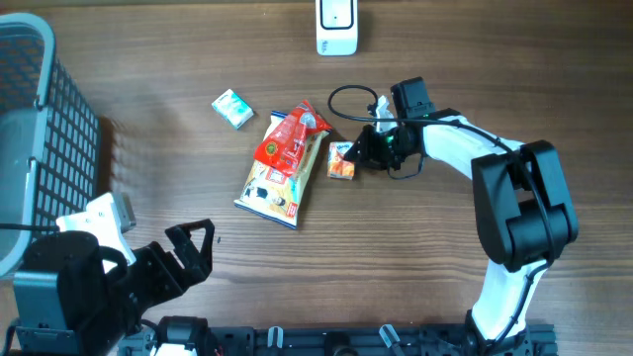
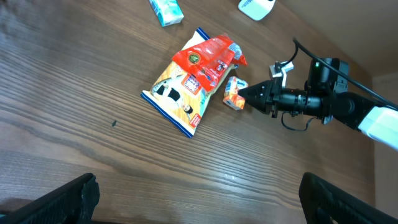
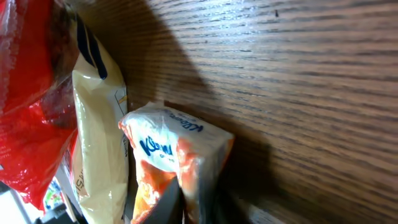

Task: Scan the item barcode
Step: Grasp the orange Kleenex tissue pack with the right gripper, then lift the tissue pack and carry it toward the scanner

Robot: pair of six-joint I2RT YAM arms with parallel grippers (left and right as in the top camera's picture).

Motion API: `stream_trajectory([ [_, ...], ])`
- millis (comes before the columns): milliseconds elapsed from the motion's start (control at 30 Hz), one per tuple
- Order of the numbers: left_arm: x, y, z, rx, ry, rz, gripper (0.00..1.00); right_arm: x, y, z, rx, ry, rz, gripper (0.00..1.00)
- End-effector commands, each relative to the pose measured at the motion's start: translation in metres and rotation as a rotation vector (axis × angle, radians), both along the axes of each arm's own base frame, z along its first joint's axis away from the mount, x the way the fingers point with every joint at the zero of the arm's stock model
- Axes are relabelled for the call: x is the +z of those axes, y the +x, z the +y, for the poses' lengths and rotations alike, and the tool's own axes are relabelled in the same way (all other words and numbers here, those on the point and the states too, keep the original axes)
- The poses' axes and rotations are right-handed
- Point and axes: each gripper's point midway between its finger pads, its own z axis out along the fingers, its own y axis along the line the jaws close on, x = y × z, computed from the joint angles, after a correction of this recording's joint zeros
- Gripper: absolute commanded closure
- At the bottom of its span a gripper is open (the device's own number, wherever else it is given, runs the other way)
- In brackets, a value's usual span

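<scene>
The right jaws are closed tight on the small orange packet, pinching its near edge. The right wrist view shows the packet directly ahead of the jaws, with its white label facing the camera and its lower edge caught between the two dark fingers. It still lies on the wooden tabletop. Just beyond the packet, on the far side from the right jaws, is a cream-and-blue snack bag with a red packet lying across its upper end. The orange packet touches or nearly touches the bag's edge. A small green-and-white box sits further out past the bag. A white scanner stands well off to one side of the right jaws, near the tabletop's far edge.

The left jaws are spread fully apart and hold nothing. They hang over bare wood, well away from every item. A wire basket stands off to their side, and the snack bag lies ahead of them.
</scene>
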Motion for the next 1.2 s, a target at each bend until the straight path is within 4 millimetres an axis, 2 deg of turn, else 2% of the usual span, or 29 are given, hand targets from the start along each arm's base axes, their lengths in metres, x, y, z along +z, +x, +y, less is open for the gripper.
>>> stream_trajectory([
  [0,-0.001,0.0,0.0,0.005,-0.005,0.002,0.0,-0.017,-0.008,-0.005,0.0,-0.054,0.034,0.96],
  [67,-0.001,0.0,0.0,0.005,-0.005,0.002,0.0,-0.007,-0.007,0.003,0.016,0.014,0.038,0.96],
  [200,-0.001,0.0,0.0,0.005,-0.005,0.002,0.0,0.037,-0.003,0.014,0.078,0.306,0.031,0.96],
  [300,-0.001,0.0,0.0,0.005,-0.005,0.002,0.0,0.093,0.007,-0.001,0.113,0.642,-0.007,0.96],
  [367,-0.001,0.0,0.0,0.005,-0.005,0.002,0.0,0.123,0.01,-0.015,0.162,0.805,-0.066,0.96],
  [433,-0.001,0.0,0.0,0.005,-0.005,0.002,0.0,0.141,0.013,-0.025,0.189,0.887,-0.092,0.96],
  [500,-0.001,0.0,0.0,0.005,-0.005,0.002,0.0,0.144,0.019,-0.029,0.17,0.884,-0.066,0.96],
  [733,-0.001,0.0,0.0,0.005,-0.005,0.002,0.0,0.16,0.033,-0.025,0.163,0.873,0.007,0.96],
  [900,-0.001,0.0,0.0,0.005,-0.005,0.002,0.0,0.169,0.04,-0.028,0.184,0.865,-0.051,0.96],
  [1067,-0.001,0.0,0.0,0.005,-0.005,0.002,0.0,0.178,0.042,-0.029,0.175,0.859,-0.03,0.96],
  [1167,-0.001,0.0,0.0,0.005,-0.005,0.002,0.0,0.19,0.04,-0.029,0.194,0.857,-0.072,0.96],
])
